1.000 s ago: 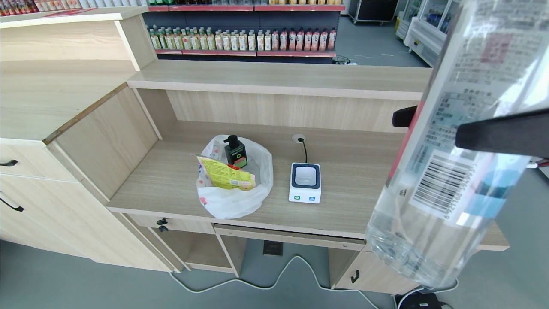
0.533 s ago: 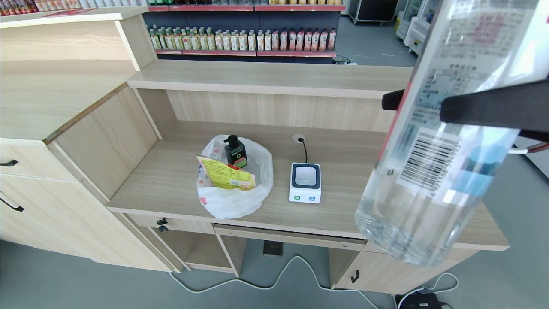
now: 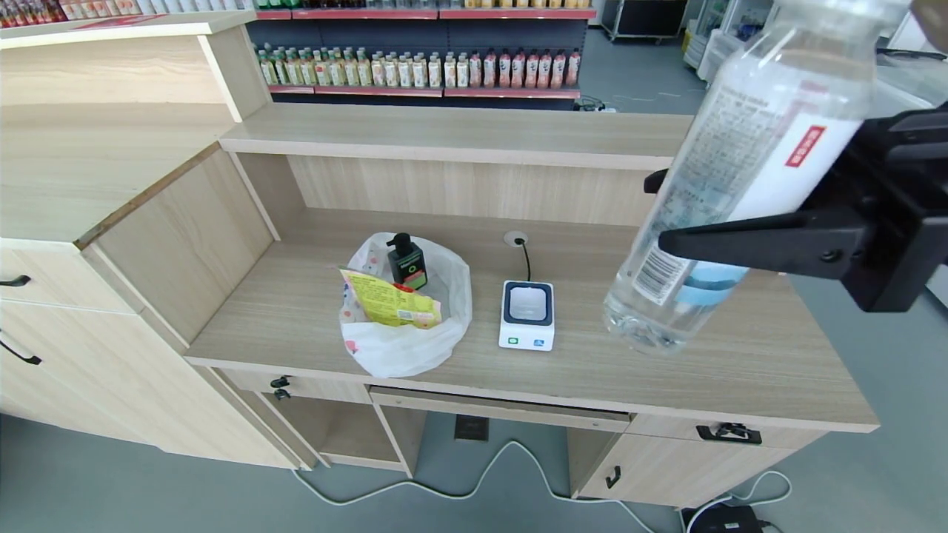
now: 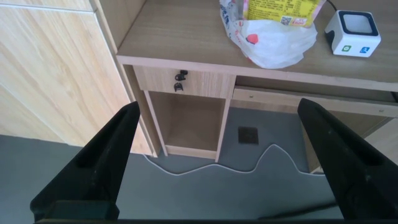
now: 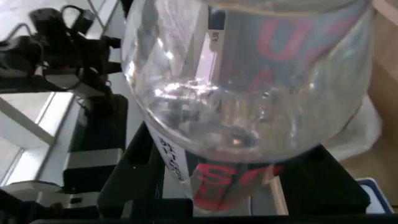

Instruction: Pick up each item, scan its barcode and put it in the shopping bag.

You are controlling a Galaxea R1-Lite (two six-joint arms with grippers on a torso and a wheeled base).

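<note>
Nearest the head camera, at the right side of the frame, the right gripper is clamped on a clear water bottle, one black finger across its front and the other behind it. The bottle is tilted in the air, its base down toward the centre and its cap at the upper right. Its barcode sits low on the label, facing the lower left.

The left gripper is held well above counter height, its fingers wide apart with nothing between them.

On the counter, left of the bottle's base, stands the scanner, window up. Further left lies the white shopping bag, holding a yellow packet and a black pump bottle.

This looks like the scanning step. The next move calls for lowering the bottle toward the scanner and rolling it so the barcode faces the window, then carrying it to the bag.

Across the top of the frame run shelves of drinks.
</note>
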